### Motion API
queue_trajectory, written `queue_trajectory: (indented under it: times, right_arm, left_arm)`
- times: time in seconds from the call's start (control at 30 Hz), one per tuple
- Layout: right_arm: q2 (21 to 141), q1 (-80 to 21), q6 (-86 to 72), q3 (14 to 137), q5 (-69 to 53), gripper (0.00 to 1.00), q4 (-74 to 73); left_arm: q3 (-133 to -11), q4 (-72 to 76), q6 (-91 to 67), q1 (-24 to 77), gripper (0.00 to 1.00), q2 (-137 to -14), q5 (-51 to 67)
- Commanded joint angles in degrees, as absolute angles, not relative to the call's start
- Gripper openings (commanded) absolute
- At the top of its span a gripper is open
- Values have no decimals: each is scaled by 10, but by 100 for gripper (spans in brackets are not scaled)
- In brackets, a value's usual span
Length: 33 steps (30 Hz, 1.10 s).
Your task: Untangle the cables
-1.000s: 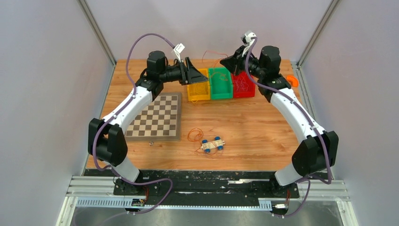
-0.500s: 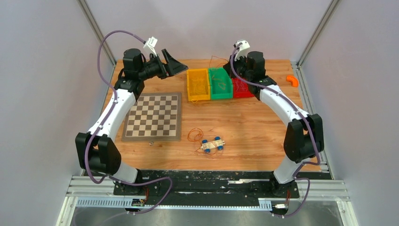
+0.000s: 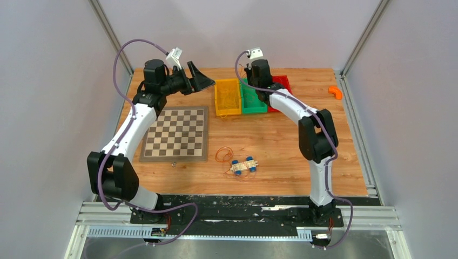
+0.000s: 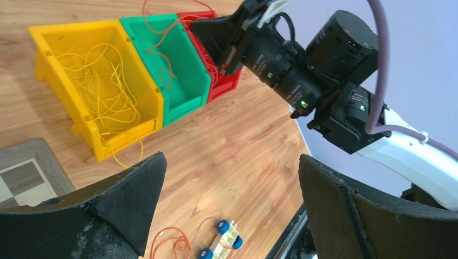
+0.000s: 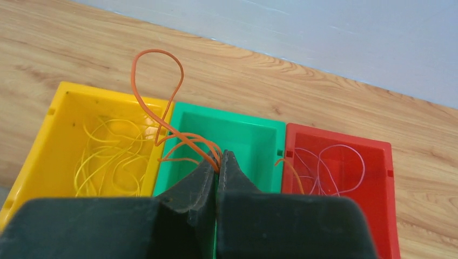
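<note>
My right gripper (image 5: 219, 159) is shut on a bunch of thin orange cables (image 5: 186, 138) that loop up over the green bin (image 5: 254, 135). In the top view it (image 3: 248, 82) hangs above that bin. Yellow cables (image 5: 108, 156) lie curled in the yellow bin (image 5: 62, 108), and pale thin cables (image 5: 335, 162) in the red bin (image 5: 378, 162). Another orange cable (image 3: 222, 155) lies coiled on the table by a small toy car (image 3: 243, 165). My left gripper (image 3: 202, 78) is held in the air left of the yellow bin, open (image 4: 231, 162) and holding nothing.
A chessboard (image 3: 178, 133) lies on the left half of the wooden table. A small orange object (image 3: 336, 92) sits near the far right edge. The three bins stand in a row at the back. Grey walls enclose the table on both sides.
My left gripper opened a little wider and drew back to the left of the bins. My right arm came down over the green bin, still shut.
</note>
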State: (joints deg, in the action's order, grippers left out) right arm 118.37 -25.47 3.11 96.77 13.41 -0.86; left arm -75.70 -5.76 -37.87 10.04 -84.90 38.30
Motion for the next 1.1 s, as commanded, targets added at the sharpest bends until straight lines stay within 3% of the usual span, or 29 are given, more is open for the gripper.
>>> queue_trajectory:
  times: [0.0, 0.23, 0.47, 0.73, 1.07]
  right_arm:
    - [1231, -261, 6, 1041, 186, 0, -47]
    - [1260, -249, -107, 1061, 114, 0, -66]
    - [1259, -197, -193, 1005, 38, 0, -69]
    - [1261, -190, -187, 958, 15, 0, -72]
    - [1301, -212, -136, 1011, 69, 1, -103]
  left_arm:
    - [-780, -60, -359, 93, 100, -856, 372]
    - [-780, -63, -360, 86, 100, -863, 376]
    - [-777, -65, -365, 78, 100, -867, 387]
    - [-781, -52, -380, 75, 100, -882, 395]
    - [-781, -54, -377, 74, 100, -884, 394]
